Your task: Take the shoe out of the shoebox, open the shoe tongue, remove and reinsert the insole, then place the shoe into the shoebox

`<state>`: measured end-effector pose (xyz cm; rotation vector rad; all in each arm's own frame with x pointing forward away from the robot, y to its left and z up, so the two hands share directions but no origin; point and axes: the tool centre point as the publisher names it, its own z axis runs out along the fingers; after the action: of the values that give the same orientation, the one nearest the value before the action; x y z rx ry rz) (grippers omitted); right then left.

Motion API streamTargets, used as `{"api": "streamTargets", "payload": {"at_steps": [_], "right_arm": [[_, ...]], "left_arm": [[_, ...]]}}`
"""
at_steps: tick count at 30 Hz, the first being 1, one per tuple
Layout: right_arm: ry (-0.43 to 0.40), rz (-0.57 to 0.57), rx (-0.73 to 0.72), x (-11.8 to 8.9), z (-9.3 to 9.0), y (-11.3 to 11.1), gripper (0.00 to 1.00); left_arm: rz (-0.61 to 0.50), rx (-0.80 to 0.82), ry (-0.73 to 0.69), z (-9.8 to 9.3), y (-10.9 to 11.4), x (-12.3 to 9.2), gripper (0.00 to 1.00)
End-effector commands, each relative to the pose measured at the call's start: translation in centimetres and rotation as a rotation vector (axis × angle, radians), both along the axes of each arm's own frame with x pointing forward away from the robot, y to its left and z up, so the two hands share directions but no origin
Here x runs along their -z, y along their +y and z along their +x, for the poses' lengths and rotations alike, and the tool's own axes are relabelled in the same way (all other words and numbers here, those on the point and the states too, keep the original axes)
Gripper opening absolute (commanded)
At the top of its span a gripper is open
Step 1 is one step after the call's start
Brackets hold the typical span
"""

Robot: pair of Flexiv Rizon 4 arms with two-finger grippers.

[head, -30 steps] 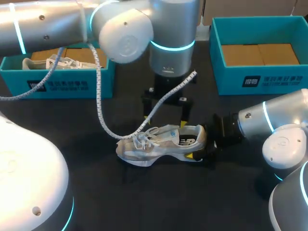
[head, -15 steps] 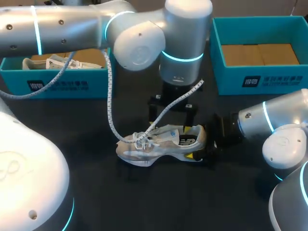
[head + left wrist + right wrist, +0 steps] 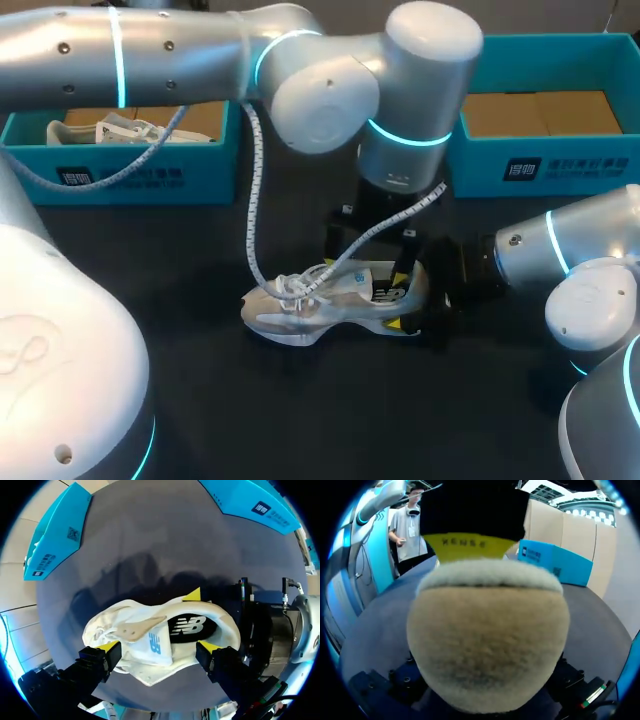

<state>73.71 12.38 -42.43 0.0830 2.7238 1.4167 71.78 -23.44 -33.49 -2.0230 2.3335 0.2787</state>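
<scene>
Left gripper (image 3: 159,647) hangs low, fingers spread wide (pointing down) — right gripper (image 3: 404,298) lies level, clamped.

White logo (image 3: 189,626) on insole (image 3: 212,628), label (image 3: 527,169) on shoebox (image 3: 590,166)

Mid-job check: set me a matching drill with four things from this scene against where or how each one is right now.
Things:
1. shoe
2. left gripper
3. right gripper
4. left shoebox

States:
A. holds a second shoe
B. shut on the shoe's heel
C. stands on its sole on the table
D. open, both fingers above the shoe

Pairs: 1-C, 2-D, 3-B, 4-A
</scene>
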Motion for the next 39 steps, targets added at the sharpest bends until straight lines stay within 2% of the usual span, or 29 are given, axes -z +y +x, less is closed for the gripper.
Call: {"api": "streamTargets", "payload": {"at_steps": [1, 21, 27, 37, 38, 39], "right_arm": [[0.0, -0.009, 0.002, 0.1, 0.1, 0.3, 0.0], [0.0, -0.009, 0.002, 0.1, 0.1, 0.3, 0.0], [0.0, -0.009, 0.002, 0.1, 0.1, 0.3, 0.0], [0.0, -0.009, 0.002, 0.1, 0.1, 0.3, 0.0], [0.0, -0.009, 0.002, 0.1, 0.1, 0.3, 0.0], [0.0, -0.009, 0.002, 0.1, 0.1, 0.3, 0.0]], "left_arm": [[0.015, -0.005, 0.003, 0.0, -0.3, 0.7, 1.0], [0.098, -0.033, -0.011, -0.3, 2.0, 2.5, 1.0], [0.119, -0.039, -0.025, -0.5, 3.4, 1.9, 1.0], [0.131, -0.06, -0.062, -0.8, 6.0, -0.5, 1.0], [0.125, -0.061, -0.062, -0.8, 6.1, -0.7, 0.98], [0.12, -0.065, -0.061, -0.8, 6.2, -0.9, 0.87]]}}
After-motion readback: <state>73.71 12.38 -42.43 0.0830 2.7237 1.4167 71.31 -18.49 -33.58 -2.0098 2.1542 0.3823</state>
